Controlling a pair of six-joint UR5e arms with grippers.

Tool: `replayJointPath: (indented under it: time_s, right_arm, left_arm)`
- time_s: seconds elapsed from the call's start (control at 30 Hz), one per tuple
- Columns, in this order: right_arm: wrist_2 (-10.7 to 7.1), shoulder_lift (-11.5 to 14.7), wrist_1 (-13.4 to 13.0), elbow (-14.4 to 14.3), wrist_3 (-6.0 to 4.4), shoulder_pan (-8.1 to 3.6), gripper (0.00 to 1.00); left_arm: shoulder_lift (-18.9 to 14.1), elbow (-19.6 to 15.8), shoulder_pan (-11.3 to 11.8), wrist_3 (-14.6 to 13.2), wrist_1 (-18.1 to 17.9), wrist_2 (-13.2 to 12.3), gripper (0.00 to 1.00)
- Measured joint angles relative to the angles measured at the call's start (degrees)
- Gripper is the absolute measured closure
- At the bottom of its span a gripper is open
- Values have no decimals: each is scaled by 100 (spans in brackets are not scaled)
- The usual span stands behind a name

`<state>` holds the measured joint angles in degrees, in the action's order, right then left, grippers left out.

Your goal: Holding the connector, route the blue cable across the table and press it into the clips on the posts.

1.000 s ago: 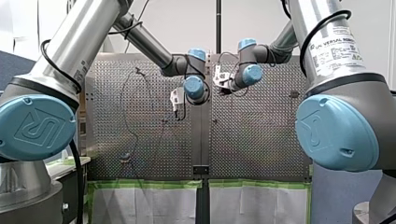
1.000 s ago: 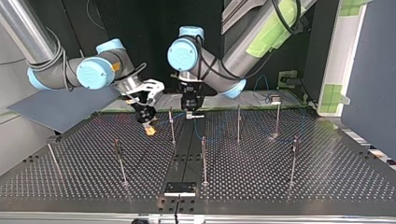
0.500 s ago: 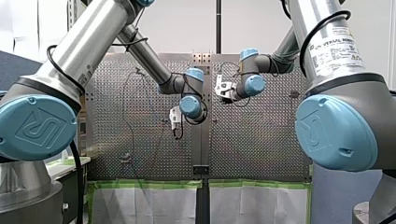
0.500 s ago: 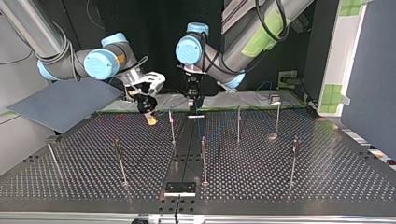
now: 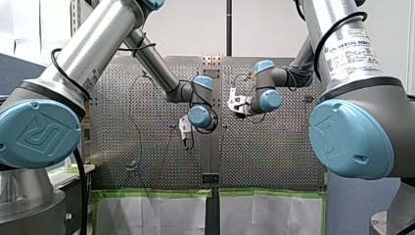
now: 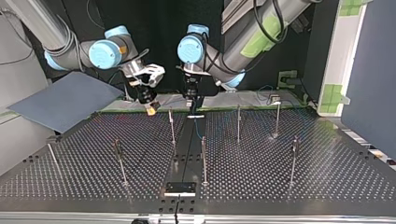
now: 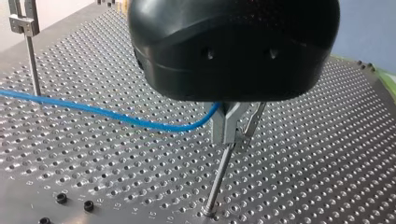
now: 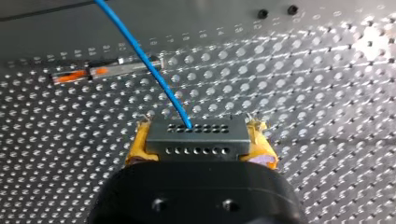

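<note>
Your right gripper (image 8: 200, 142): yellow pads (image 8: 136, 150) clamp connector (image 8: 196, 145) | left gripper (image 7: 236, 127): metal fingers (image 7: 223, 128) pinch blue cable (image 7: 116, 117) | top view: you have a post (image 6: 203, 158) at 6 o'clock of left gripper.

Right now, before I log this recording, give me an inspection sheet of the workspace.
Surface: perforated table, dark metal.
Job's things: connector held above the table; blue cable runs from it; posts upright; whether it is clipped, cannot tell.
Near the connector: clip with orange marks on a post.
Grippers: my right gripper shut on the connector, yellow pads; my left gripper shut on the blue cable, over a post.
Cables: black arm cable hangs by my left arm's base.
Surroundings: grey panel beside the table; green tape.
</note>
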<state>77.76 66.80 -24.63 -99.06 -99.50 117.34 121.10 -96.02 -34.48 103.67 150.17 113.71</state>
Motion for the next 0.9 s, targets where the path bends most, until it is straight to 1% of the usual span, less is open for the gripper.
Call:
replayJointPath:
  time_s: [0.07,0.13,0.33,0.4,0.53,0.7,0.8,0.9]
  right_arm:
    - [-2,-12,-91,-93,-51,-12,100]
    - [-4,-58,-174,-187,-78,-23,100]
    - [-14,-287,-312,-456,-64,-77,100]
    - [-22,-365,-327,-487,-59,-95,100]
    - [-63,-483,-332,-426,-69,-137,100]
    - [-96,-511,-338,-286,-101,-220,100]
    - [-164,-522,-372,-211,-152,-291,100]
    - [-281,-527,-398,-131,-213,-375,100]
  left_arm:
    - [55,5,7,21,-49,-32,98]
    - [130,13,16,40,-102,-66,98]
    - [344,44,33,83,-221,-109,98]
    - [365,60,34,88,-226,-132,98]
    - [383,74,37,91,-243,-178,98]
    - [388,83,68,92,-283,-212,98]
    - [392,96,101,94,-302,-270,98]
    - [392,161,115,98,-308,-304,98]
